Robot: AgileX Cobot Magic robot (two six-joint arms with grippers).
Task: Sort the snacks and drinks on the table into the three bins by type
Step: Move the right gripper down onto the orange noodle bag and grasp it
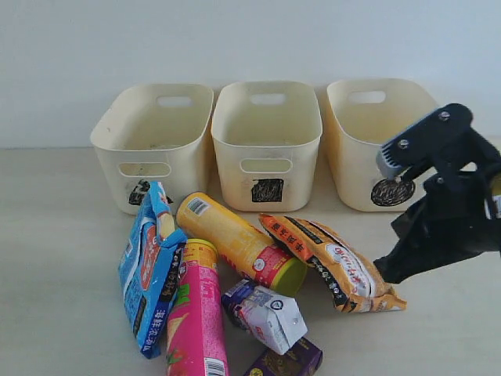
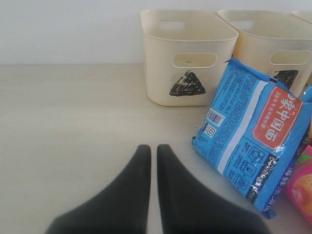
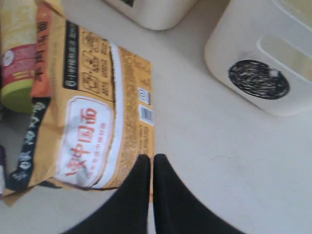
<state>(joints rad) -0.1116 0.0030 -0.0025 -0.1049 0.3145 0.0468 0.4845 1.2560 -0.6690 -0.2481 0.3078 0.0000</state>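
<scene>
Three bins stand in a row at the back of the table (image 1: 63,258). I'm taking the square bin (image 1: 235,157) in the middle as my reference. The triangle bin (image 1: 188,157) touches it on the exterior view's left, and the circle bin (image 1: 352,157) sits just beside it on the right.

All six items lie in front of the square bin, none in a bin:
- The yellow tube (image 1: 235,241) lies on its side directly in front.
- The orange bag (image 1: 329,262) lies flat, front-right of the bin, touching the tube's green end.
- The blue bag (image 1: 149,266) is front-left, leaning on the pink tube (image 1: 196,321), which lies beside the yellow one.
- The white-and-purple carton (image 1: 270,317) is tipped over, farther out front.
- The dark purple carton (image 1: 286,362) is farthest from the bin, cut off by the frame edge.

The right gripper (image 3: 151,158) is front-right of the square bin at the orange bag's far end. Its fingers are pressed together and it holds nothing. I can't tell whether it touches the bag.

The left gripper (image 2: 153,148) is front-left of the bin, past the triangle bin, over bare table near the blue bag. Its jaws are closed tight and empty.
</scene>
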